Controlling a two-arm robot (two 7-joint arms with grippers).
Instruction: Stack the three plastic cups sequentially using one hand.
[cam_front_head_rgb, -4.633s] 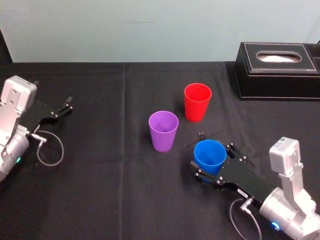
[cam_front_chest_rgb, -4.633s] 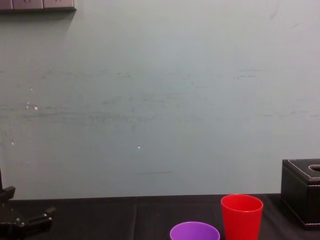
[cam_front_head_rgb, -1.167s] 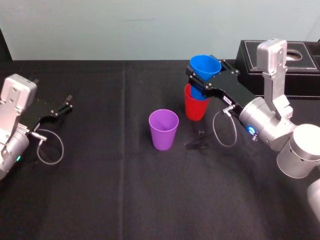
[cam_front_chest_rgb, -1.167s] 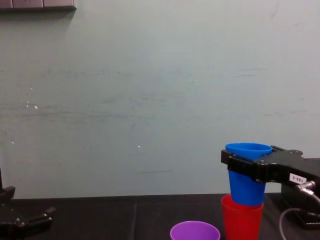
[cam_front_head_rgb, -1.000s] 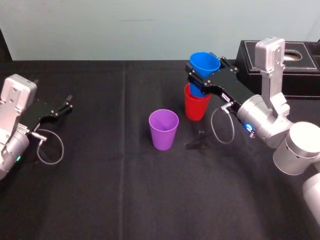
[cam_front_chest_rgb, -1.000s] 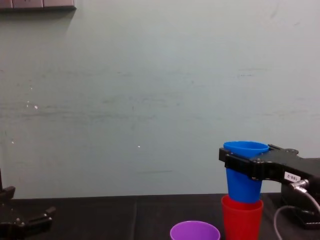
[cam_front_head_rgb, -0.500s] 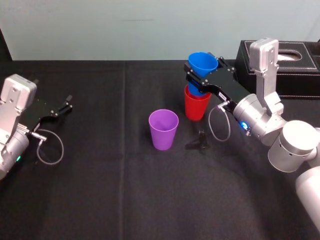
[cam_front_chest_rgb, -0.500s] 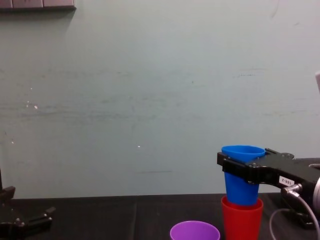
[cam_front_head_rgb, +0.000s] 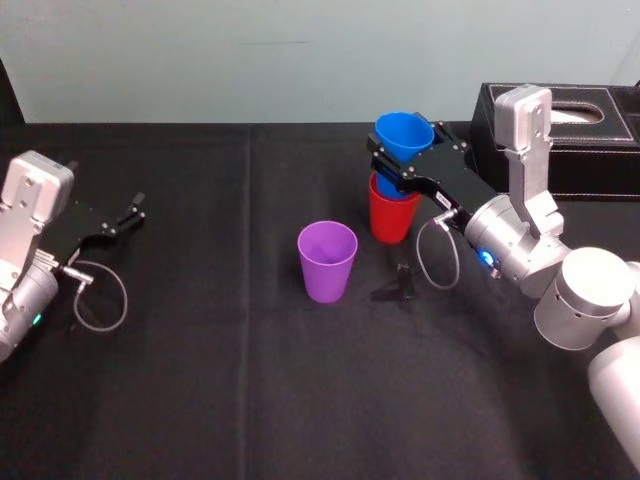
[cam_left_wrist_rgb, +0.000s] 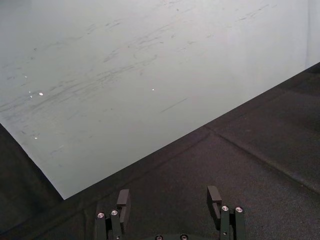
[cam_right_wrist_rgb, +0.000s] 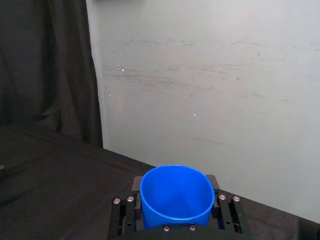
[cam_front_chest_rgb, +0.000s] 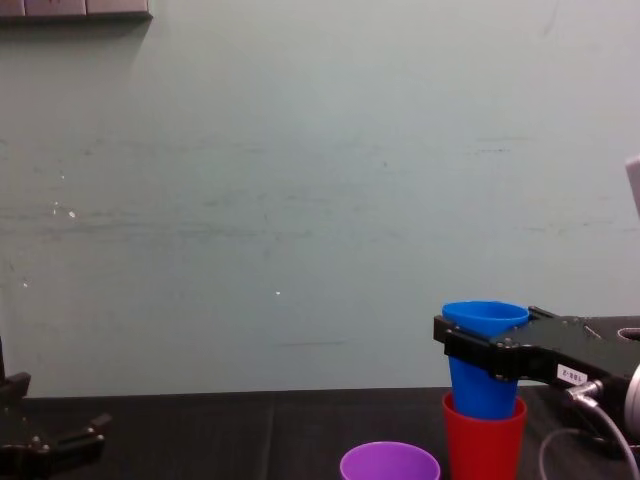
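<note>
**Holding the blue cup in the mouth of the red one**

From the head camera, the right gripper (cam_front_head_rgb: 399, 163) reaches in over the black table (cam_front_head_rgb: 200, 390) from the robot's right. Its flat jaws are pinched on the blue cup (cam_front_head_rgb: 404, 134) just under the rim. That cup is upright, and its lower part dips into the red cup (cam_front_head_rgb: 391, 217), which stands on the cloth towards the back. The purple cup (cam_front_head_rgb: 327, 262) stands alone, nearer the robot and to the left of the pair, apart from both. A small white label (cam_front_head_rgb: 438, 203) sits on the gripper's black body, its print too small to read, and a grey cable (cam_front_head_rgb: 428, 262) loops down behind it. A black box (cam_front_head_rgb: 590, 165) with white stitching lies at the far right. The left gripper (cam_front_head_rgb: 125, 215) is parked at the table's left edge.

The left wrist camera shows that gripper's two fingers spread wide with nothing between them, above bare black cloth and facing a pale wall (cam_left_wrist_rgb: 125, 75).

The right wrist camera looks down into the blue cup's open mouth, with a jaw pressed against each side.

From the chest camera, the blue cup's base sits sunk within the red rim (most of its body stands clear above). The label's writing stays illegible here too.
</note>
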